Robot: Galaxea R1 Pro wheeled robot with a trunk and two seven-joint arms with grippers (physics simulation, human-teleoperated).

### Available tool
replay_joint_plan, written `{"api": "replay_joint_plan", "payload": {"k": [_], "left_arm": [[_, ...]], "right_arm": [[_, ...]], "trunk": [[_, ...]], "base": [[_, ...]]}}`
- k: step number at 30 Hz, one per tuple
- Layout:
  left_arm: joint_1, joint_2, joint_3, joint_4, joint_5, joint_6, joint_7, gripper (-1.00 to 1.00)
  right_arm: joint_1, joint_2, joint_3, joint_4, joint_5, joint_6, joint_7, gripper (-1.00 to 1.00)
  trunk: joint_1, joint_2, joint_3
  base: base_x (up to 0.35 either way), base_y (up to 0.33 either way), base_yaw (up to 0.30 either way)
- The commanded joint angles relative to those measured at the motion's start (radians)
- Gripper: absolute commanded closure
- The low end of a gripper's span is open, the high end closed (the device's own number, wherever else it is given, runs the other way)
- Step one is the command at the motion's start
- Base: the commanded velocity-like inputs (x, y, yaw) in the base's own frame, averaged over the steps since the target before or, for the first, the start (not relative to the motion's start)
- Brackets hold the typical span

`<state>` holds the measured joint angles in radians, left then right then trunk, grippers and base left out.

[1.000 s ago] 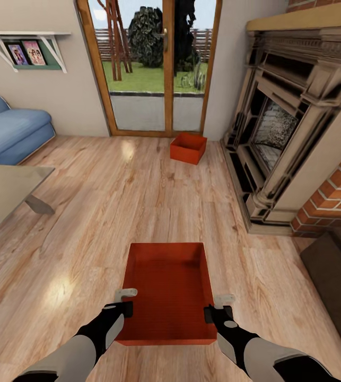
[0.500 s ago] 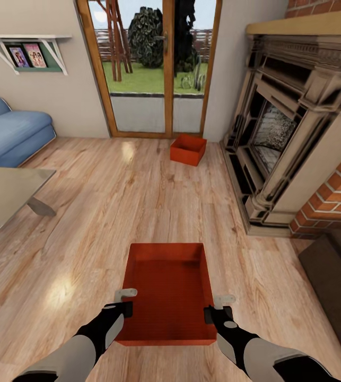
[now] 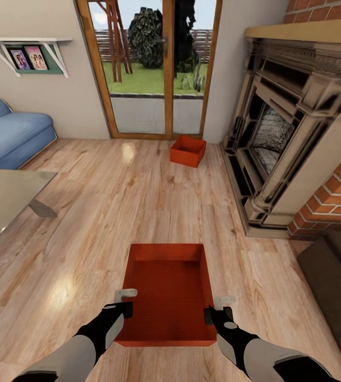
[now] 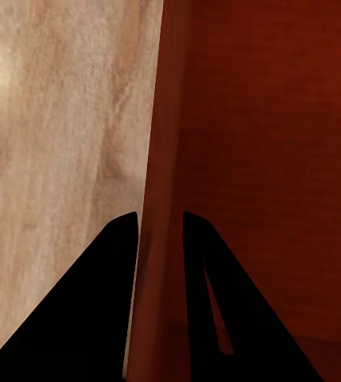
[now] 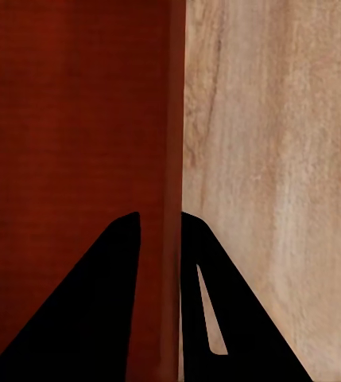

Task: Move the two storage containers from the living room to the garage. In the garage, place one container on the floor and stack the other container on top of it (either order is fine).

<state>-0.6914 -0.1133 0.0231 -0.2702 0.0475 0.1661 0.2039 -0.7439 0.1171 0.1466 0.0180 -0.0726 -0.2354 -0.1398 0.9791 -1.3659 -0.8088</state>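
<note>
I am in the living room, over its light wood plank floor [image 3: 101,207]. One orange-red storage container [image 3: 169,289] hangs between my arms, open side up. My left gripper [image 3: 126,302] is shut on its left wall [image 4: 164,151], with one finger inside and one outside. In the same way my right gripper [image 3: 213,308] is shut on the right wall [image 5: 175,119]. The second storage container [image 3: 188,151] sits on the floor far ahead, by the glass doors [image 3: 149,69] and left of the fireplace [image 3: 287,132].
A blue sofa [image 3: 11,138] stands at the far left, and a glass-topped table [image 3: 6,193] juts in from the left. A dark low block [image 3: 334,270] lies at the right below the brick. A wall shelf [image 3: 27,50] holds pictures.
The whole view has shifted a little, with the far container, doors and fireplace slightly farther off, so the camera has moved back. Both grippers keep their hold on the container.
</note>
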Motion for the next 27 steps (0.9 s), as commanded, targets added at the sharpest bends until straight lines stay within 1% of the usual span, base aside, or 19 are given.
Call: {"api": "replay_joint_plan", "payload": {"k": [1, 27], "left_arm": [[0.000, 0.000, 0.027, -0.006, -0.025, -0.005, 0.019, 1.00], [0.000, 0.000, 0.025, -0.005, -0.024, -0.008, 0.018, 1.00]], "right_arm": [[0.000, 0.000, -0.027, 0.003, 0.008, -0.001, 0.002, 1.00], [0.000, -0.001, -0.027, 0.002, 0.008, -0.001, 0.002, 1.00]], "trunk": [[-0.004, 0.007, 0.003], [-0.104, 0.189, 0.084]], "base": [[0.000, 0.000, 0.000], [0.000, 0.000, 0.000]]}}
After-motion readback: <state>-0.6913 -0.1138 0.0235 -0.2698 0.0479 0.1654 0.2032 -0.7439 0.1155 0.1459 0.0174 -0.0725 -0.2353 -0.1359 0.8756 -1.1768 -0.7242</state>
